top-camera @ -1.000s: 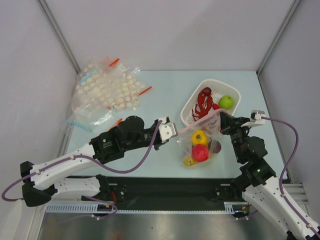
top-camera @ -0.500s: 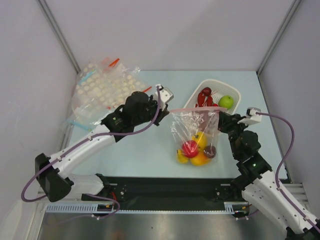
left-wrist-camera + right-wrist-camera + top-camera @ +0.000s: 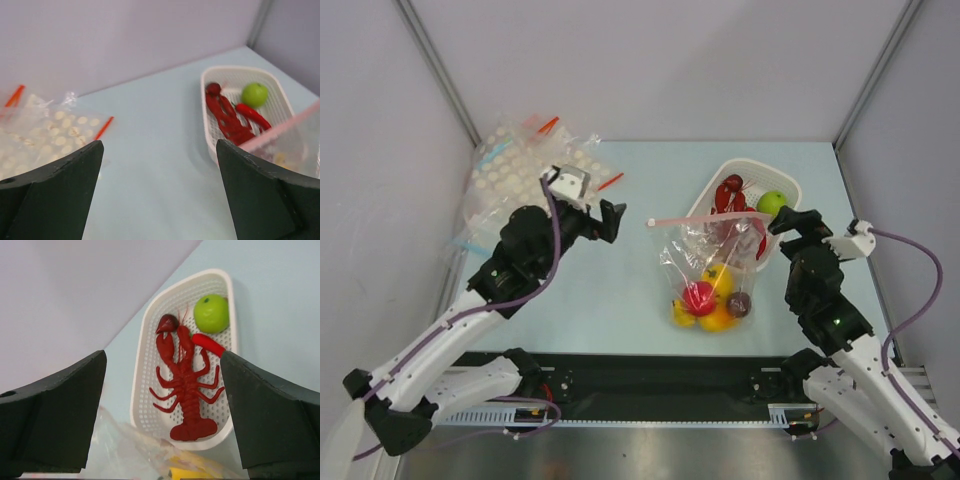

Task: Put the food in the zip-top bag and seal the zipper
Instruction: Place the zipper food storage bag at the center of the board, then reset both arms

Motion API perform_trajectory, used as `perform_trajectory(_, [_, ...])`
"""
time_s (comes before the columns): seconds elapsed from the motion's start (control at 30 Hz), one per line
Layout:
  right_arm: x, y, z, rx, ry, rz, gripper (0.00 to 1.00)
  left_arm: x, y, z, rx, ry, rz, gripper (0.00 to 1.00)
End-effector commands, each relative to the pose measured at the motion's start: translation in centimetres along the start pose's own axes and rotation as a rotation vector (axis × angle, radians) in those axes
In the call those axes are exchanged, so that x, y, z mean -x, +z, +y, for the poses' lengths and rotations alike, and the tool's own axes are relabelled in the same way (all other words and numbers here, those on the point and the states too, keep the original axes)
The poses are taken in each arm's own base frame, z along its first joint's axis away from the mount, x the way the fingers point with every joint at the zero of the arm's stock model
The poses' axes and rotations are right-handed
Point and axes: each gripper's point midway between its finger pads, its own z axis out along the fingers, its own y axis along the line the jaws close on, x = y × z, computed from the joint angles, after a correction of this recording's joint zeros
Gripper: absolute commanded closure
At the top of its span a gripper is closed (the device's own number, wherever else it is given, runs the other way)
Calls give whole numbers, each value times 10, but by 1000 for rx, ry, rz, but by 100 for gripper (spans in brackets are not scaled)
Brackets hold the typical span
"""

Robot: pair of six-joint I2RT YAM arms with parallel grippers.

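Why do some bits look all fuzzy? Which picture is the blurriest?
Left wrist view: blurriest; the close black left fingers, the pink zipper and the dotted bags are soft. Right wrist view: the lobster and green apple are sharp, the right fingers slightly fuzzy. Top external view: crisp, evenly lit, shiny crinkles on the zip-top bag.

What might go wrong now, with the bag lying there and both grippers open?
1. Neither the left gripper nor the right gripper holds the bag; whether its zipper is shut I can't tell, so the fruit inside may spill.
2. The lobster and green apple lie in the basket, so the bag may need reopening.
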Motion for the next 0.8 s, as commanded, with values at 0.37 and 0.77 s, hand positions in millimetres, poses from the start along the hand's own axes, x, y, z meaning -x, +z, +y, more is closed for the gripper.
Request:
perform_trajectory(0.37, [101,-48,-61,-198,168,-308,0,34,-58,114,600,-98,-221,0])
perform_trajectory(0.77, [96,-50,-66,-171,242,-312,0,30,-56,113,592,-42,-200,0])
